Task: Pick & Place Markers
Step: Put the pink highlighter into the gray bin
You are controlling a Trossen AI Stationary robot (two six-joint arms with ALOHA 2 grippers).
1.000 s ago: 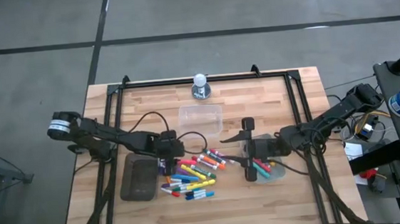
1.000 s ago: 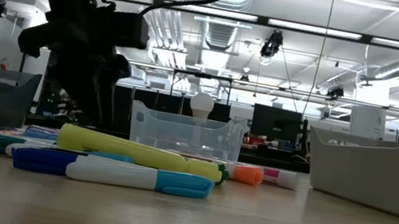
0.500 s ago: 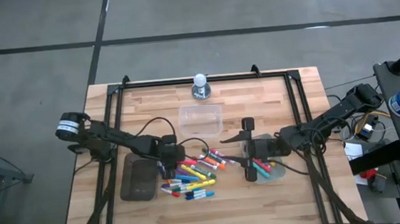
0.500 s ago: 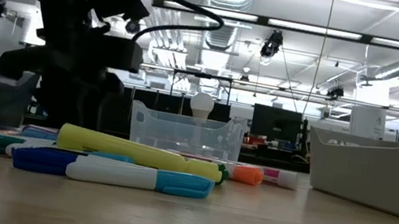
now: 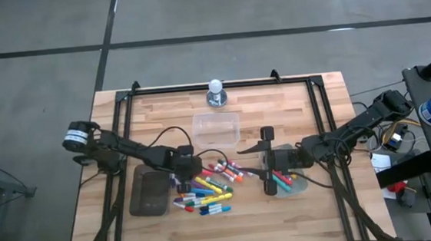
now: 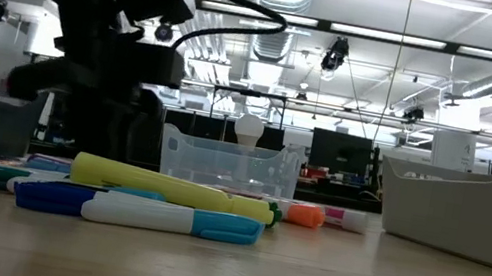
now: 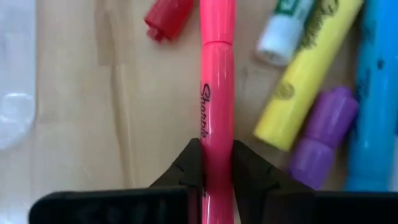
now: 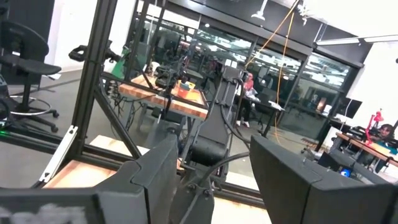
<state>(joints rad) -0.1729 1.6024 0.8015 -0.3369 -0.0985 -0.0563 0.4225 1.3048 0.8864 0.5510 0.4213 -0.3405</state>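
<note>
Several markers (image 5: 209,186) in mixed colours lie loose on the wooden table, left of its middle. My left gripper (image 5: 184,167) is down at the pile's left end, shut on a pink marker (image 7: 217,93). In the left wrist view a red cap (image 7: 168,15) and yellow (image 7: 305,81), purple (image 7: 323,137) and blue (image 7: 379,93) markers lie beside it. My right gripper (image 5: 267,162) hangs open over a clear tub (image 5: 296,185) holding a few markers. Its fingers point about level, with nothing between them (image 8: 214,162). My left gripper pinches the pink marker's barrel (image 7: 217,146), below the cap seam, between its two fingers (image 7: 188,165), one on each long side. The fingers come steeply from above. The marker lies flat on the table.
A dark flat tray (image 5: 149,191) lies left of the pile. A second clear tub (image 5: 216,124) stands at the far middle, a white bulb on a stand (image 5: 215,92) behind it. A black frame (image 5: 127,127) runs along the table's sides and far edge.
My left gripper has sunk onto the left end of the marker pile. The markers lie as before.
</note>
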